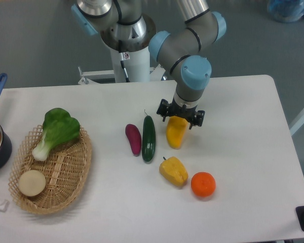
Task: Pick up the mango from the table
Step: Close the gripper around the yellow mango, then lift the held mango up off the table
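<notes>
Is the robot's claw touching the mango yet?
Cannot tell. In the camera view the claw sits right over the top end of the mango, fingers either side, but the overlap hides any contact or gap.

cucumber left of mango, tool seemingly above

Yellow-orange mango, lying lengthwise on white table
</notes>
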You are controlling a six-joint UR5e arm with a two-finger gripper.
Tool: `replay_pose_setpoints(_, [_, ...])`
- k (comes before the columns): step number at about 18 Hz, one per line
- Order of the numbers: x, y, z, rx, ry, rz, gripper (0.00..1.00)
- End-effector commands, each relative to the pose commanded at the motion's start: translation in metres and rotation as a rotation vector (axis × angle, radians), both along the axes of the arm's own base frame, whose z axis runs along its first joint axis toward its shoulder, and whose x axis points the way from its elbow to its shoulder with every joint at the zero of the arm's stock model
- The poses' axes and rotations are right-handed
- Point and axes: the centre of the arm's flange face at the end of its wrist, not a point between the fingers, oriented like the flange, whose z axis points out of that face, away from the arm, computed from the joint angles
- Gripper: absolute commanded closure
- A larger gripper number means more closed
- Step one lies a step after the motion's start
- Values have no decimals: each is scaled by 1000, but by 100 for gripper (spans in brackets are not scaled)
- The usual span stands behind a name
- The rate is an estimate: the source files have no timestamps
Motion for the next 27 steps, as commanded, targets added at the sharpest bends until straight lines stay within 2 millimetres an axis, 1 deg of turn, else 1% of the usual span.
replay_pose_setpoints(2, [1,0,-4,-13,-4,-2,0])
replay_pose_setpoints(4, [8,7,-9,-25,-6,-13,0])
replay_pose_setpoints(5, [6,7,-13,-39,-7,3,0])
replay_pose_setpoints(7, [3,9,-14,-61,7,1,0])
replay_pose_setpoints(8, [3,12,-13,-59,12,-5,4])
replay_pose_setpoints(9, [2,14,-11,-56,16,-8,13])
replay_pose_setpoints(11, [0,15,-9,-54,20,-5,50])
replay_pose_setpoints(12, [0,15,-9,-53,21,-5,63])
replay_pose_setpoints(14, [-5,17,-2,-46,38,-3,74])
replay_pose_setpoints(19, [-20,25,22,-18,85,0,76])
replay_pose_setpoints(21, [-35,30,40,3,122,6,76])
replay_pose_setpoints(23, [-55,35,65,28,171,18,79])
replay_pose_setpoints(26, [-82,29,88,61,214,42,80])
replay_pose_setpoints(27, [-90,29,95,73,226,47,84])
